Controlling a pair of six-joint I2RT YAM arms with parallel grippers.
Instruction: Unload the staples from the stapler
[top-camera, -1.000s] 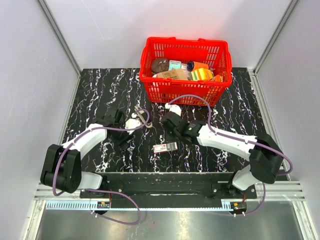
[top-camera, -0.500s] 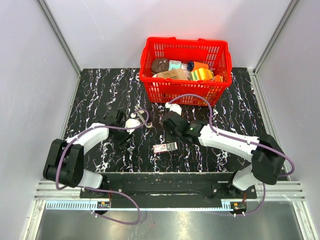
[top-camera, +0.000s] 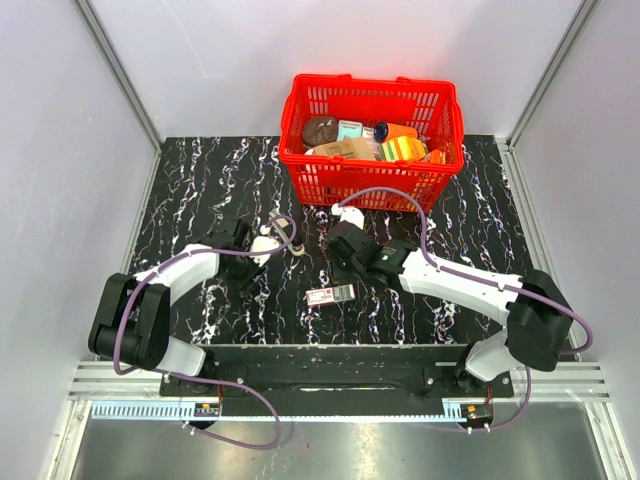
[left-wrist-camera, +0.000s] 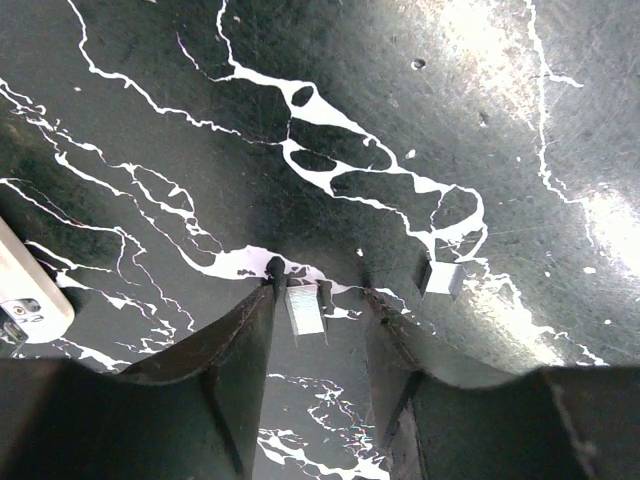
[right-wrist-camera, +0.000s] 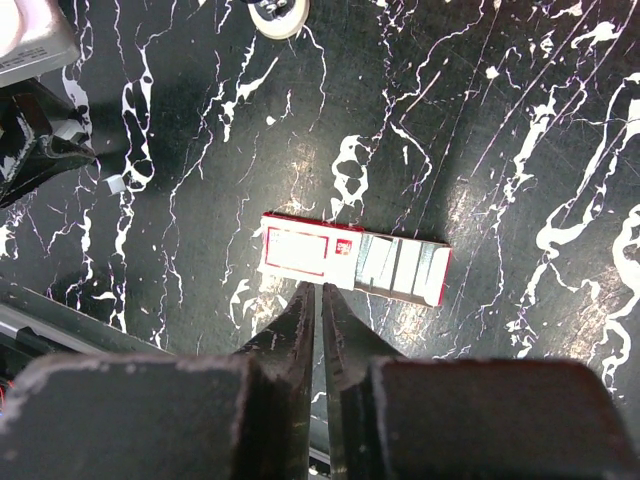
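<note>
The stapler (top-camera: 297, 249) is hard to make out. From overhead it shows only as a slim dark sliver with a pale glint, almost lost against the black marbled tabletop (top-camera: 200, 180). It lies between the two hands, just off the inner side of the left hand and near the right hand. It is too small and dark to tell its long axis or which way it points, and neither wrist view shows it clearly.

The left hand (left-wrist-camera: 322, 285) is released, its dark fingers (left-wrist-camera: 240, 350) spread apart low over the tabletop. A small silvery piece (left-wrist-camera: 305, 308) lies on the tabletop between its fingertips, and a second silvery piece (left-wrist-camera: 440, 278) lies just outside the finger on the right of that view.

The right hand (right-wrist-camera: 321, 292) is clenched, with only a hairline gap between its fingers and nothing seen held between them. A small flat box (right-wrist-camera: 355, 265) with a white-and-red label lies crosswise just ahead of its fingertips. I cannot tell whether they touch
</note>
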